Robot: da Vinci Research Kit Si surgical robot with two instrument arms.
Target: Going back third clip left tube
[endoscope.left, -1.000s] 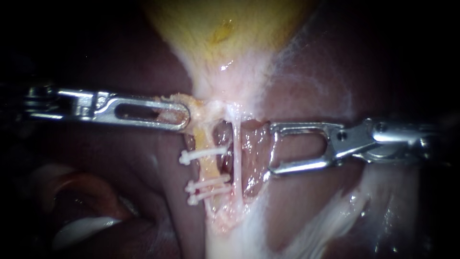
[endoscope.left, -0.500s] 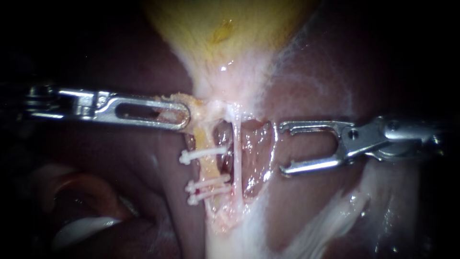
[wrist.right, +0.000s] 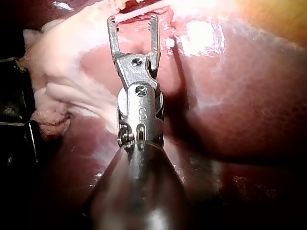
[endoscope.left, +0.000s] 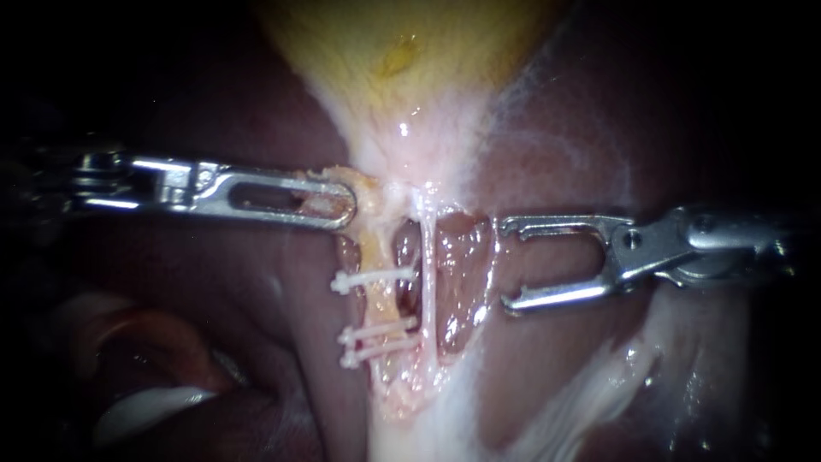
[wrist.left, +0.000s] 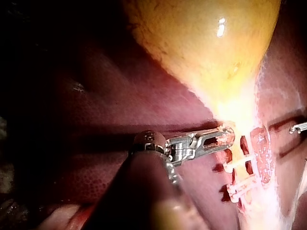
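The open room is on the right side. The right instrument [endoscope.left: 506,263] hangs over the liver [endoscope.left: 214,282], just beside the cut-open pocket [endoscope.left: 462,282]. Its jaws stand wide apart with nothing in them. A strip of wet red flesh lies between its tips and the thin white right tube [endoscope.left: 425,291].

On the other side there is little room. The left instrument [endoscope.left: 345,207] has its jaws closed on a bit of yellow tissue [endoscope.left: 366,190]. That bit sits right under the gallbladder [endoscope.left: 402,60], at the top end of the left tube [endoscope.left: 376,304].

Three clips sit on the left tube, below the left instrument's tip. They are thin and white, like little sticks, each with a small knob at its left end. The top clip [endoscope.left: 376,278] sits alone. The lower two [endoscope.left: 382,330] sit close together, nearly touching (I cannot tell which one is the third). The tube between the top clip and the pair is bare and yellow.

The left tube runs up and down from the gallbladder. Each clip lies across it, almost level, with the knob end a bit lower than the other end. Their right ends stop just short of the right tube.
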